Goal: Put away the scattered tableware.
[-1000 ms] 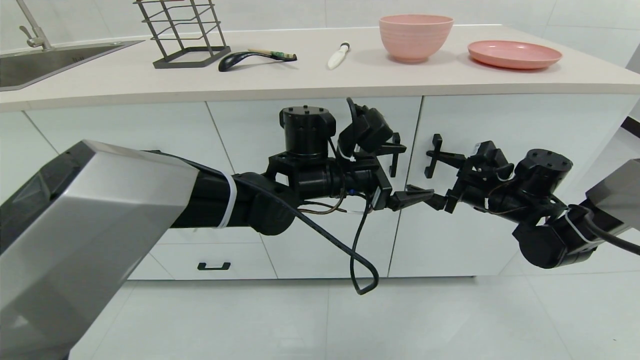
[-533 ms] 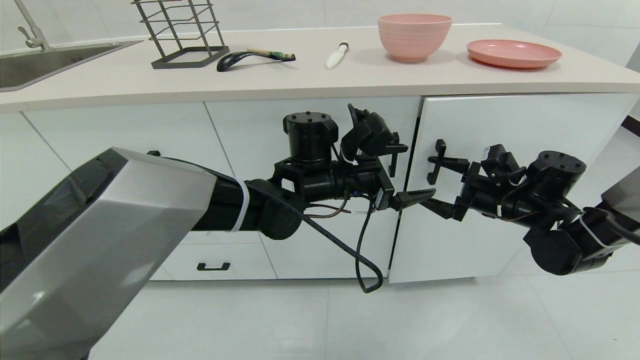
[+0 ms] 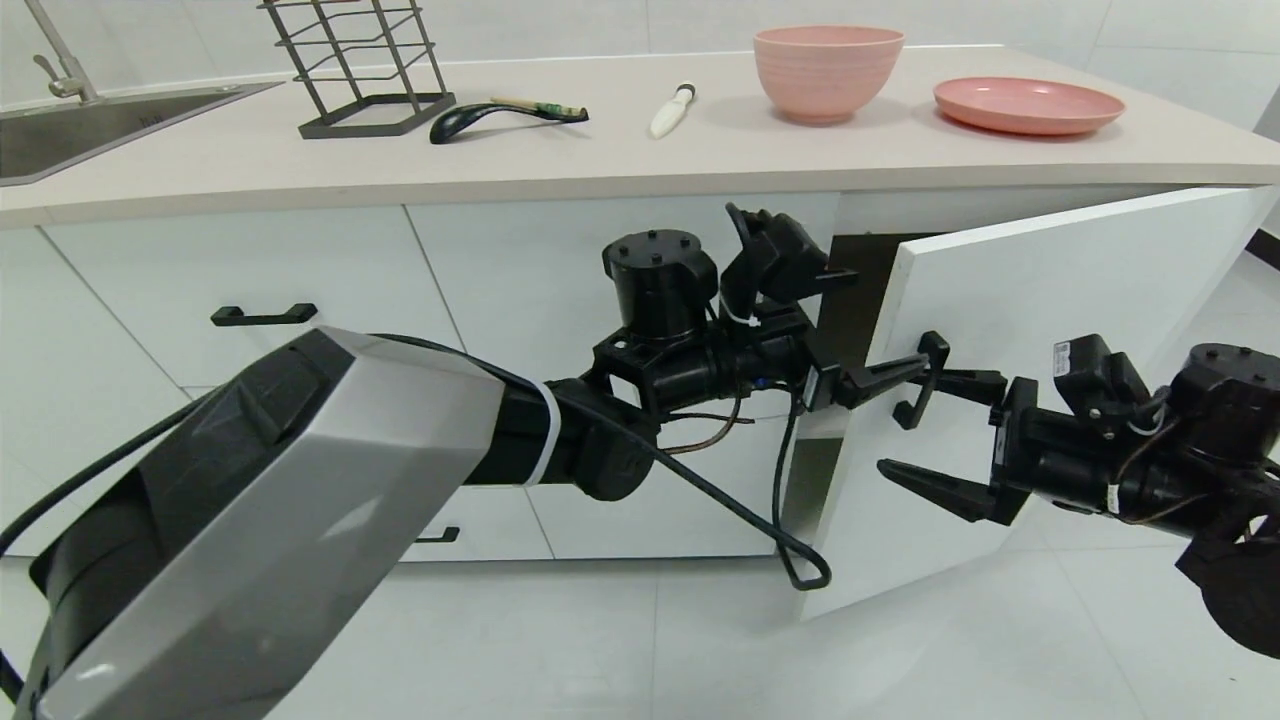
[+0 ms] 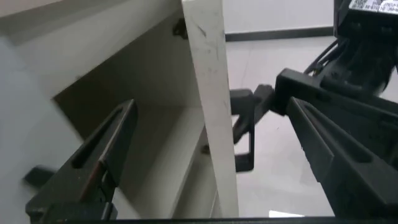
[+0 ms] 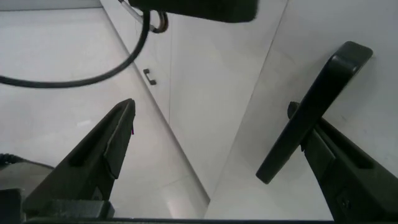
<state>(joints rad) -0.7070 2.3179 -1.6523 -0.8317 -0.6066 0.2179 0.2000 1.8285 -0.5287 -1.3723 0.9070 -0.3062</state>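
Straddling free edge of white cabinet door (image 3: 1060,280), L gripper (image 4: 208,109) is spread, unclenched. R gripper (image 3: 915,420), also spread, sits at door's black handle (image 5: 314,115). Round pink bowl (image 3: 828,70), flat pink plate (image 3: 1028,105) rest on beige countertop (image 3: 700,150) above door.

Matt, smooth desk (image 3: 700,160); pink bowl (image 3: 828,72) and plate (image 3: 1028,105) look matt plastic; dark metal wire rack (image 3: 372,118); smooth white cabinet door (image 3: 1060,290); glossy floor tiles (image 3: 600,640).

Head looks down; wrists closely share the cabinet door (image 3: 1050,300).
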